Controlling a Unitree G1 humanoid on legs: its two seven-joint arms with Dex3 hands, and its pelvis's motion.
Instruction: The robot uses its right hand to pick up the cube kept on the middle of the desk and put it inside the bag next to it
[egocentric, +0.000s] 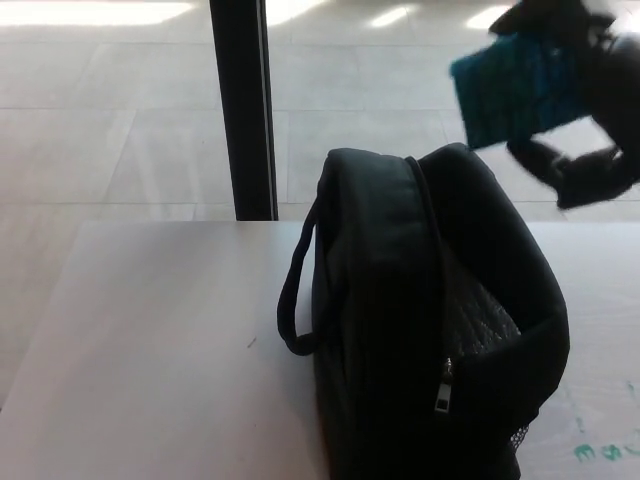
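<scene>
The cube (518, 88), a teal-blue block with a gridded face, is held up in the air at the upper right, above and a bit behind the far end of the bag (430, 320), well clear of the desk (150, 350).

Going from the left: the pale desk top is seen with just a tiny dark speck (250, 342) on it. Behind the desk's back edge a black vertical post (243, 108) is set against the tiled floor (120, 130). Next comes the bag, black, stood on the desk with its carry strap (296, 290) looped out on its left side. Its zip is undone along the top, a metal zip pull (441, 394) is hung at the near end, and a quilted grey lining (482, 316) can be made out in the opening.

The right hand (590, 110) is blurred, but the cube is clearly gripped by it: black fingers (545, 160) are wrapped under the block and more over its top.

Some green marks (605, 450) are scribbled on the desk at the lower right, too smeared to be read.
</scene>
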